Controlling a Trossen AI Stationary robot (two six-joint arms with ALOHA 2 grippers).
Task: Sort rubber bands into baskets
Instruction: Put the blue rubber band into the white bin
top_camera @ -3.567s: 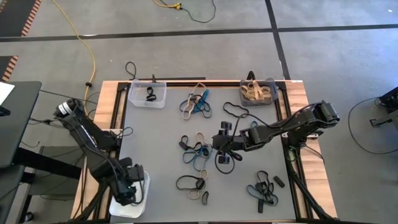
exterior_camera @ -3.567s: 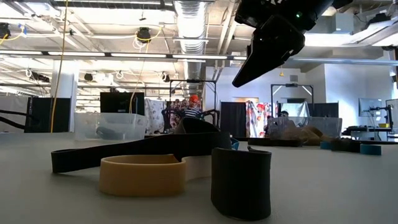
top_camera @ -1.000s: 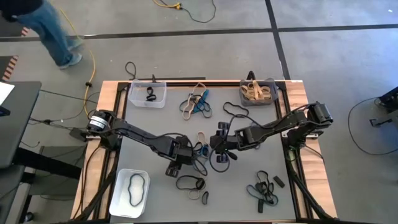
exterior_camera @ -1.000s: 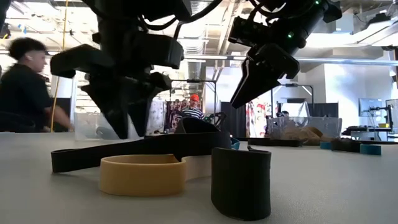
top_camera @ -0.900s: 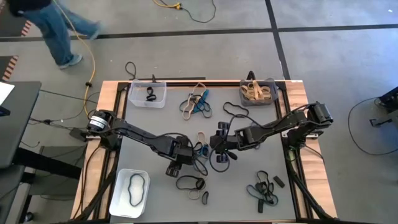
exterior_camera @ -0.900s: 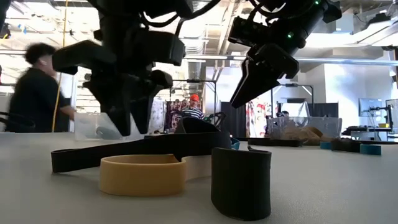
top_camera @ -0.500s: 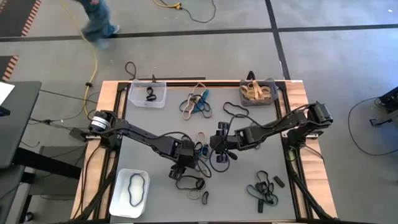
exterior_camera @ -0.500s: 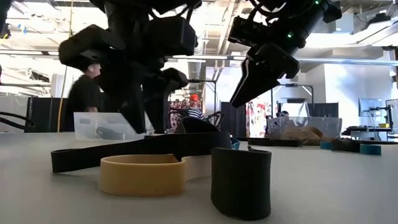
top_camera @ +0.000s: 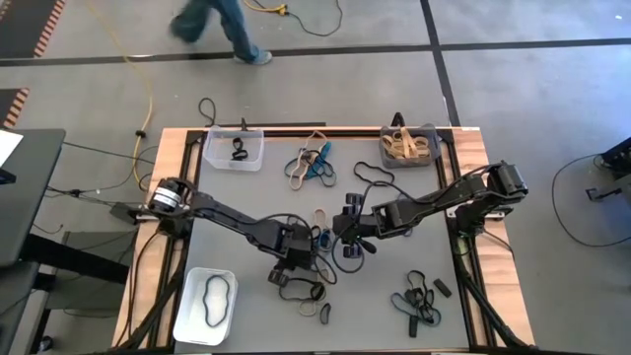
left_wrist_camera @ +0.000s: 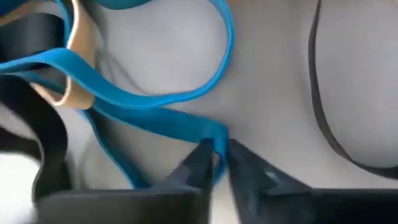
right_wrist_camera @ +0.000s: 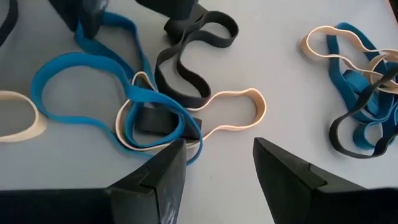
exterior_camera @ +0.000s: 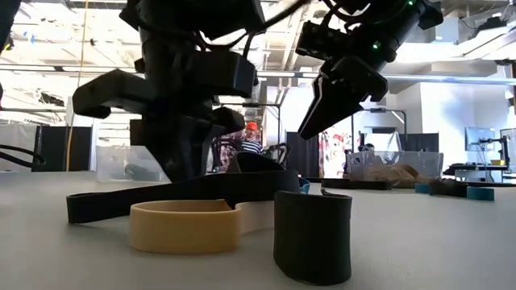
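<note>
Three baskets sit on the grey table (top_camera: 237,197), and the white basket (top_camera: 191,318) at its front-left corner serves here as the landmark; it holds one black band (top_camera: 214,299). Toward the table's middle from it, the left gripper (top_camera: 291,264) is down at the central tangle of rubber bands (top_camera: 317,237). The left wrist view shows its two dark fingers (left_wrist_camera: 200,163) pinched together on a teal-blue band (left_wrist_camera: 149,112) (the strip is squeezed edge-on between the tips), with a tan band (left_wrist_camera: 78,56) and a black band (left_wrist_camera: 329,124) lying close by on the surface.

Farther from the white basket, on the other side of the same tangle, the right gripper (top_camera: 347,229) hangs over the bands with its fingers (right_wrist_camera: 165,171) spread apart and nothing between them; below it lie looped blue, beige and black bands.

The clear basket (top_camera: 235,148) stands at the far edge directly beyond the white one, with a black band inside. The dark grey basket (top_camera: 409,146) is at the far corner diagonally opposite, holding tan bands. More bands lie loose along the front edge, well to the side of the white basket.
</note>
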